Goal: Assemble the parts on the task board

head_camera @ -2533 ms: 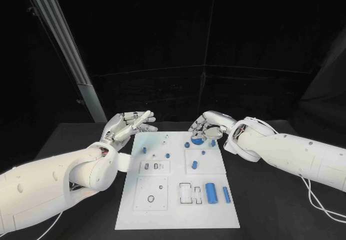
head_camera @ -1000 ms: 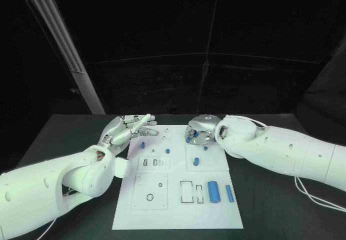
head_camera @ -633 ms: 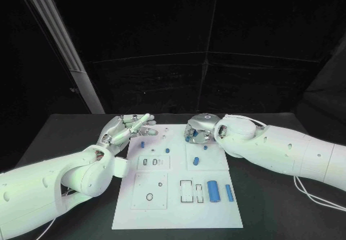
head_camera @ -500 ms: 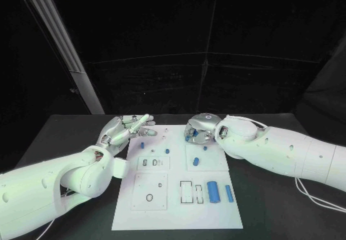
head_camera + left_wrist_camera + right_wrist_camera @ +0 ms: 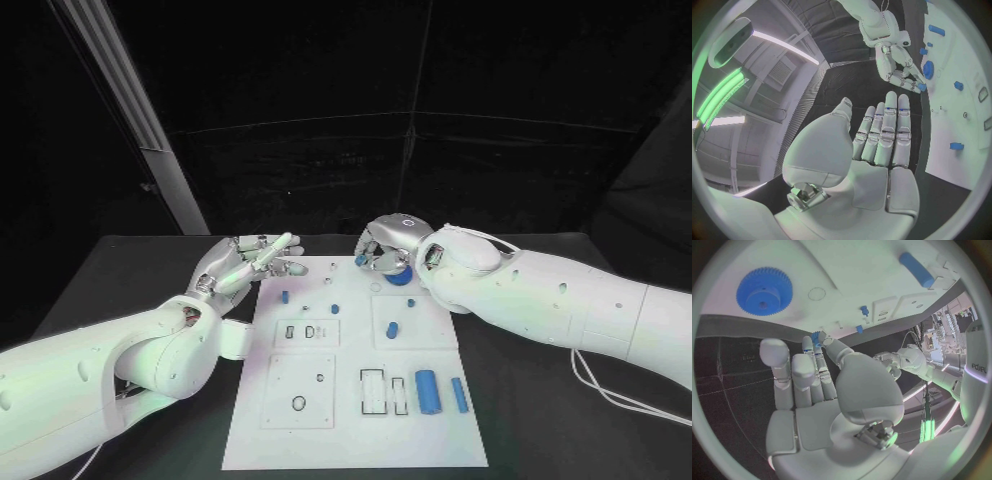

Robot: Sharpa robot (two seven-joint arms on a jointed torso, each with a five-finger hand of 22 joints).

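Observation:
The white task board (image 5: 346,440) lies in the middle of the black table. My right hand (image 5: 387,248) hovers over the board's far edge and pinches a small blue part (image 5: 815,336) at its fingertips; the part (image 5: 921,86) also shows in the left wrist view. A blue gear (image 5: 392,278) lies flat on the board just below that hand, and the right wrist view shows the gear (image 5: 764,291) too. My left hand (image 5: 253,260) floats beside the board's far left corner, fingers stretched out straight, holding nothing.
Loose on the board are a blue peg (image 5: 286,296), a blue oblong (image 5: 391,327), a thick blue cylinder (image 5: 426,388) and a thinner one (image 5: 459,394). A black ring (image 5: 299,403) and rectangular slots (image 5: 372,388) mark the near half. A metal post (image 5: 137,120) stands far left.
My right hand has come down over the board's far end and drifted a little left with the small blue part; the blue gear under it is now uncovered. The left hand has barely moved.

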